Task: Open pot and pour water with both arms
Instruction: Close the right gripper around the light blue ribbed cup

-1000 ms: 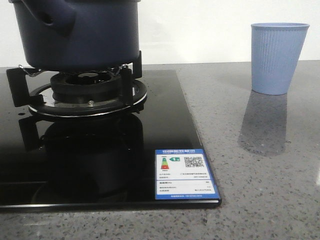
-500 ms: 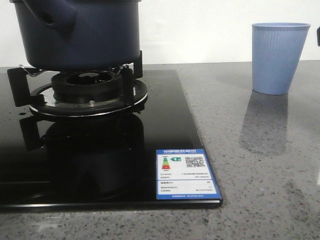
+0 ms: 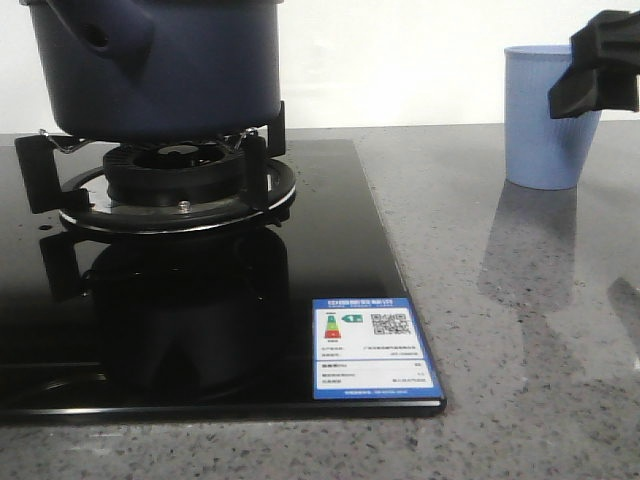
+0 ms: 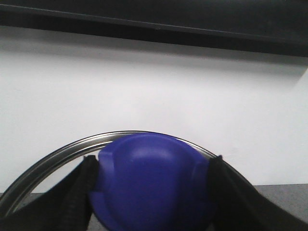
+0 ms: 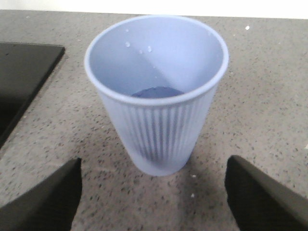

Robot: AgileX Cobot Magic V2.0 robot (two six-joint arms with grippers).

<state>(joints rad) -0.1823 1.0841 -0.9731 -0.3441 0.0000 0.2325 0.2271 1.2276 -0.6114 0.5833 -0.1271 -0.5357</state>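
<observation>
Blue knob [image 4: 151, 185] clamped by left end effector [image 4: 150, 192]; right end effector [image 5: 154, 197] wide open.

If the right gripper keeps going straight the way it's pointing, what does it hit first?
Most likely the light blue ribbed cup. It stands upright on the counter, centred between the open fingers of the right gripper, with nothing visible in between, though how far off it is is unclear.
</observation>
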